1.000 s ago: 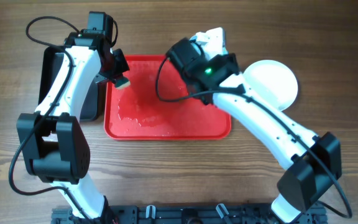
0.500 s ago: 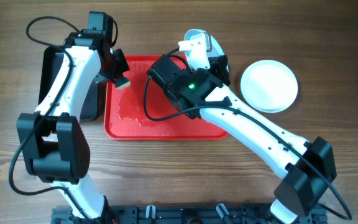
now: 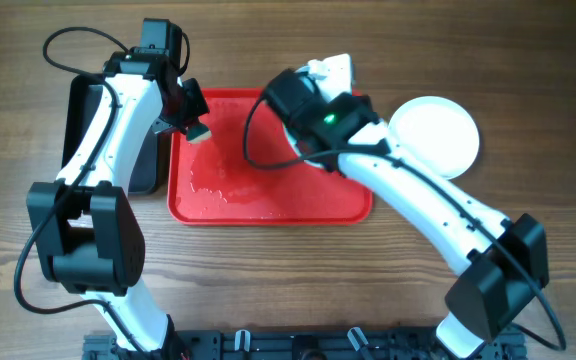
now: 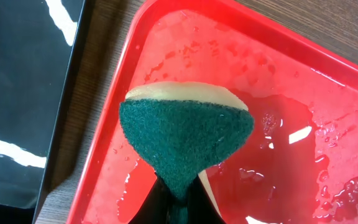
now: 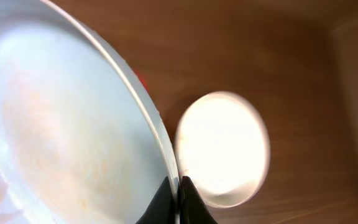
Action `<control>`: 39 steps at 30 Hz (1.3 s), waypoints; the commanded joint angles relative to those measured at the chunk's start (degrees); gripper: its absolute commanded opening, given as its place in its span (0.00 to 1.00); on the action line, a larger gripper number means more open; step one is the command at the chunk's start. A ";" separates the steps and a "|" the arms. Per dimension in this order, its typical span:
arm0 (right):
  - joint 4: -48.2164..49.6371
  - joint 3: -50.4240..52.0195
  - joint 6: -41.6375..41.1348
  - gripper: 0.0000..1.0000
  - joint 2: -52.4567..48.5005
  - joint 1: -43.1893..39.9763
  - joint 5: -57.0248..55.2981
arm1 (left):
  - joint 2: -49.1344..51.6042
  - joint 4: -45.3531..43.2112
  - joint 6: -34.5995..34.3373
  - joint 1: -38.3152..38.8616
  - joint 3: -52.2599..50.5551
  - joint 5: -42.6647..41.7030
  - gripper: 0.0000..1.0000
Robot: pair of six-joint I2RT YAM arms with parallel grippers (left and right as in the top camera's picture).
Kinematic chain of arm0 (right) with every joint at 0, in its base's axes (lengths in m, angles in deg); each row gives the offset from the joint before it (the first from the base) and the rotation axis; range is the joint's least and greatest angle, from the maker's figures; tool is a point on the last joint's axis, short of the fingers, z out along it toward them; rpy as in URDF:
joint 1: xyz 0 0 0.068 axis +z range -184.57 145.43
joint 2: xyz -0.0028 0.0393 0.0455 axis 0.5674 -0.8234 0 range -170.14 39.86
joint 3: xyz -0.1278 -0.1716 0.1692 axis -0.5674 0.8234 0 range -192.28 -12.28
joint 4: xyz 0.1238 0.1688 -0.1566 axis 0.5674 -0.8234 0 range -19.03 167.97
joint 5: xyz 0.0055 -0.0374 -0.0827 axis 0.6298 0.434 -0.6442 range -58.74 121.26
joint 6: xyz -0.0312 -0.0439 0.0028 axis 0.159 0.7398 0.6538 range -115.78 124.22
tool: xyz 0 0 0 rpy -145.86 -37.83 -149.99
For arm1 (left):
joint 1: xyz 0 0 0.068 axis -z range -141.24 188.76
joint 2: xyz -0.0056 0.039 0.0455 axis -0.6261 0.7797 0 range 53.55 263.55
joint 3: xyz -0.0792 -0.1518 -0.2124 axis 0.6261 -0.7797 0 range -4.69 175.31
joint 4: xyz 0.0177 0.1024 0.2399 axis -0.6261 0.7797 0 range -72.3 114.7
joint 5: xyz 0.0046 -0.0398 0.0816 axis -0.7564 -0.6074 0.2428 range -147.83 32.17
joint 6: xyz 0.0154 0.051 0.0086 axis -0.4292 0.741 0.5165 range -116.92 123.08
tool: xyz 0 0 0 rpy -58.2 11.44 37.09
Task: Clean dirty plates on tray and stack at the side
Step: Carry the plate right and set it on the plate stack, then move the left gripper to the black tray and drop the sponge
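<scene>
A pale plate (image 5: 61,124) stands tilted on edge above the back right corner of the red tray (image 3: 268,190). My right gripper (image 5: 179,185) is shut on its rim. In the overhead view only a white sliver of that plate (image 3: 334,68) shows past the right wrist. A second white plate (image 3: 434,137) lies flat on the table right of the tray, also in the right wrist view (image 5: 222,149). My left gripper (image 4: 179,202) is shut on a green and yellow sponge (image 4: 185,134), held over the tray's back left corner (image 4: 135,74). The tray floor is wet.
A black, deeper tray (image 3: 93,130) sits against the red tray's left side, under the left arm; its wall shows in the left wrist view (image 4: 23,93). Bare wooden table surrounds both trays.
The right arm swung left and turned with the plate half a second ago, then came back right toward the plate on the table. The left arm and sponge have not moved.
</scene>
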 commanded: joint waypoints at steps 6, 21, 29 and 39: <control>2.51 -0.17 8.00 0.04 1.81 -12.98 36.52 | 0.50 -0.37 0.70 0.79 -0.35 -0.70 0.04; -1.66 0.26 12.33 0.04 5.68 -44.87 50.12 | 0.50 -0.37 0.72 1.38 -0.35 -0.50 0.04; 0.61 9.55 10.62 0.04 5.68 -53.99 40.44 | 0.50 -0.42 0.72 1.38 -0.35 -0.50 0.04; 14.03 23.06 10.84 0.04 5.62 -55.08 45.81 | 0.50 -0.81 0.72 1.38 -0.35 -0.52 0.04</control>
